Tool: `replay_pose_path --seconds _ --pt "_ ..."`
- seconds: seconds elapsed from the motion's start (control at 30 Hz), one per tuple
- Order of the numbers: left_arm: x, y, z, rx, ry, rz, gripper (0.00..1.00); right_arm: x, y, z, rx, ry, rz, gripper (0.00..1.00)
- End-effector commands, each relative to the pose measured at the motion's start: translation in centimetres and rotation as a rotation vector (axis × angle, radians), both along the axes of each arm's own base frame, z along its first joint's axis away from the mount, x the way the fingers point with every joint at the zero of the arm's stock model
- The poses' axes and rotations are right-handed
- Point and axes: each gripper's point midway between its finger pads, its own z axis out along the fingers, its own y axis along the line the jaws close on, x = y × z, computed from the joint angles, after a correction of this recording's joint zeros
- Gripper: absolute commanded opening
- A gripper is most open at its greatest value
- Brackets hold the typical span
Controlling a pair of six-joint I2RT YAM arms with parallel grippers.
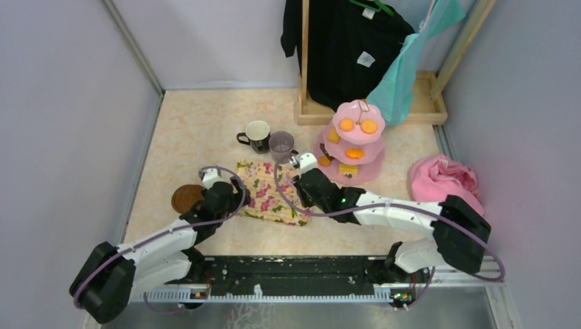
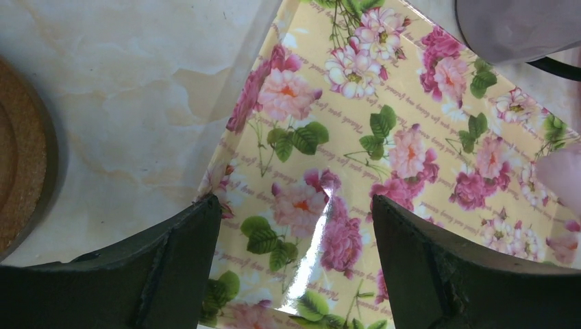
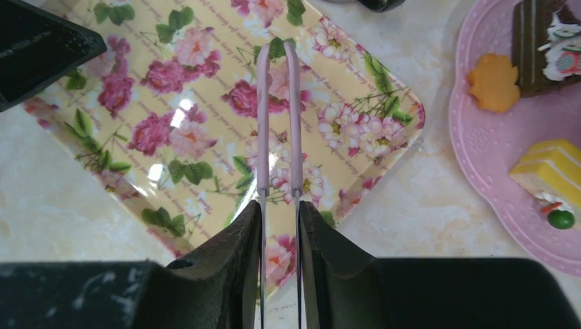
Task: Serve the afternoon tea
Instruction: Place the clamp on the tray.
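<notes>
- Gripped pink tongs with right gripper, lower centre, over flowered tray, presumably for lifting snacks.
- Held left gripper open at tray's left edge, presumably to steady it.

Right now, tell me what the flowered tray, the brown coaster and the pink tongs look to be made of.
The tray: probably hard plastic or melamine, glossy; bright glare streaks cross its printed flowers.
The coaster: looks like cork, matte; grainy, speckled brown surface.
The tongs: pink arms seem plastic or silicone coated, smooth and dull; thin silvery strips beneath suggest metal.
</notes>
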Motion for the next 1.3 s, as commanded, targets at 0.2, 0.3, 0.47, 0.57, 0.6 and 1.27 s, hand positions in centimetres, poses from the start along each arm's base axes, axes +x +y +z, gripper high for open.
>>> replay_pose_path --seconds 0.2,0.3,0.47,0.57,0.6,1.27 --pt "1.0 1.4 -0.7 0.018 0.037 0.106 0.86 2.7 4.8 -2.0 0.125 -0.071 -0.08 0.3" --pt "1.0 1.6 -0.1 0.007 0.014 0.111 0.86 2.4 5.4 -3.4 0.115 -0.049 -0.074 0.36" --pt "1.0 1.9 -0.4 -0.002 0.026 0.13 0.87 1.9 6.1 -5.4 0.081 -0.007 -0.067 0.48" --pt "1.0 1.8 -1.1 -0.007 0.049 0.134 0.87 1.6 6.3 -6.0 0.064 0.002 -0.069 0.53" --pt "1.0 1.8 -1.3 -0.012 0.052 0.134 0.87 1.6 6.4 -6.0 0.063 0.002 -0.067 0.55" --pt "2.1 2.8 -3.2 -0.117 0.118 0.176 0.87 0.9 -1.3 -3.0 0.012 -0.034 -0.367 0.11"
